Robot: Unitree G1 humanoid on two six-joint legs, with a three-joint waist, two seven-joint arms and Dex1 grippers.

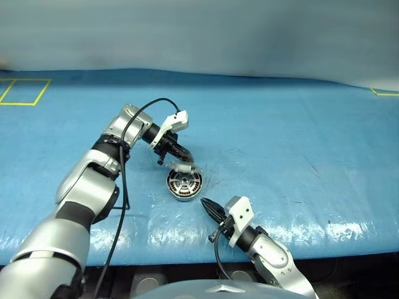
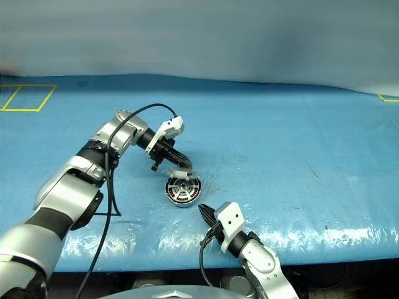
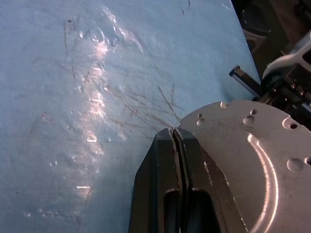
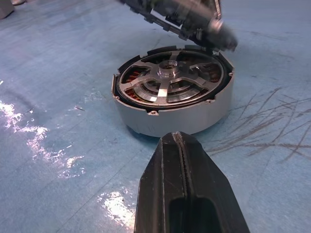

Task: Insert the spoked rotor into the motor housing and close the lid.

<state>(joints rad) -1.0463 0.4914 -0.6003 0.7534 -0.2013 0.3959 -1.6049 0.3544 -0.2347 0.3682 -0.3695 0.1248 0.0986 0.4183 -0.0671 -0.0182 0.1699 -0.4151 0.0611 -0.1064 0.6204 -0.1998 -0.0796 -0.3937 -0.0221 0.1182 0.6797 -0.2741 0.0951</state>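
Head views, motor housing [image 1: 184, 185]: sits on the blue table cover [image 1: 299, 143], near the front edge, open face up, dark ring and silvery spokes showing inside.
Head views, lid [image 1: 184, 168]: tilted up at the housing's 12 o'clock edge, not yet down flat.
Head views, left gripper [image 1: 184, 155]: fingers shut, tips right by the raised lid at 12 o'clock of the housing; I can't tell whether they touch it.
Head views, right gripper [image 1: 206, 203]: fingers shut, empty, parked at about 5 o'clock of the housing, near but apart.
Left wrist view, lid close-up: plain grey outer face [image 3: 252, 160] with small holes and a curved ridge, just beside the closed black fingers [image 3: 165, 184].
Left wrist view, risk: shut tips pushing on a smooth metal face could skid off the edge, and the lid would drop or spring back.
Right wrist view, spoked rotor [image 4: 170, 80]: looks seated in the housing, spokes and hub level with the rim, coppery windings visible beneath.
Right wrist view, risk: if the rotor sits even slightly proud, the lid could jam on it; nothing braces the housing, so a sideways shove could slide it across the slick cover.
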